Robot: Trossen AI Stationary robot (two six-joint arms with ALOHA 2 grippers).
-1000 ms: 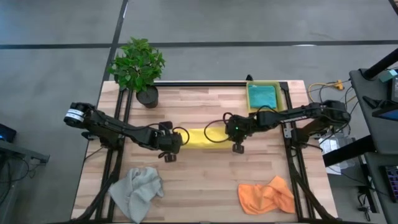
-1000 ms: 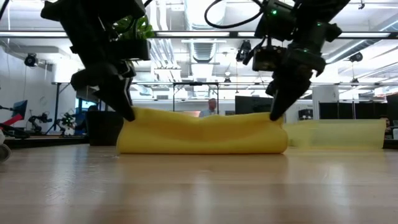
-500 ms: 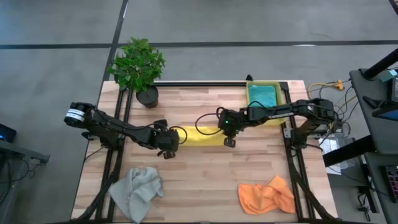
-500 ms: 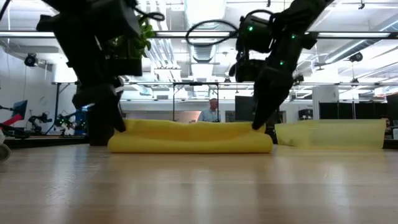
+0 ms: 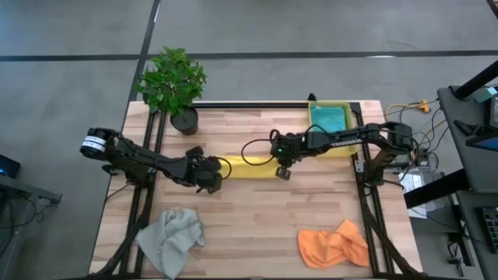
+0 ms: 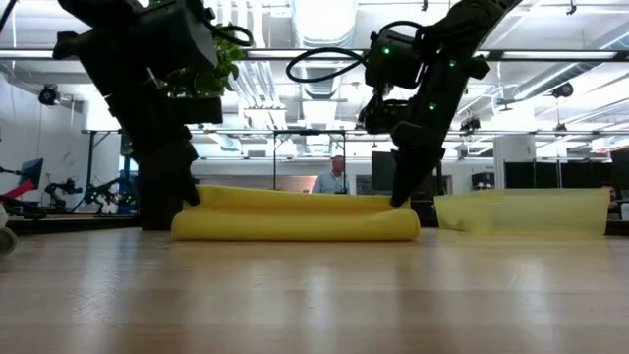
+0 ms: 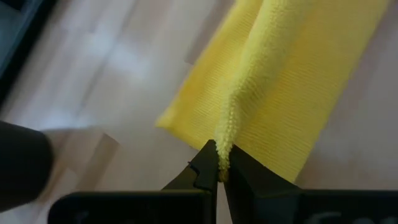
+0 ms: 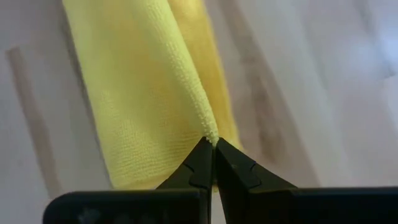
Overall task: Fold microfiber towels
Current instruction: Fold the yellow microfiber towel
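Observation:
A yellow towel (image 5: pixel 247 166) lies mid-table as a long folded strip (image 6: pixel 295 218). My left gripper (image 5: pixel 208 185) is shut on its left end and my right gripper (image 5: pixel 282 173) on its right end. Both slant down at the cloth, and the towel's lower layer rests flat on the wood. A teal towel (image 5: pixel 330 120) lies in the yellow bin (image 5: pixel 352 124) at the far right. A grey towel (image 5: pixel 172 238) lies crumpled near left, an orange one (image 5: pixel 334 245) near right. My left gripper pinches the upper edge of the yellow towel (image 7: pixel 225 140) at its left end between its two fingertips (image 7: pixel 205 167), slanting down from the left. The pinched edge stands up as a small ridge; the rest lies on the table. My right gripper pinches the upper edge (image 8: pixel 202 121) at the towel's right end between its fingertips (image 8: pixel 200 158), pointing steeply down. The edge rises as a ridge to the fingers. The layer between the two grips (image 6: pixel 295 200) sags slightly onto the lower cloth.
A potted plant (image 5: pixel 173 82) stands at the far left of the table. A black rail (image 5: pixel 249 103) runs along the far edge. Bare wood shows on the near middle between the grey and orange towels. A person (image 6: pixel 337 175) shows far behind the table.
Both grippers, still shut on the yellow towel, have carried its held edge toward the far edge and down. The right one has also gone toward the left. The raised layer has sunk onto the lower cloth, so the strip stands lower and shorter than before.

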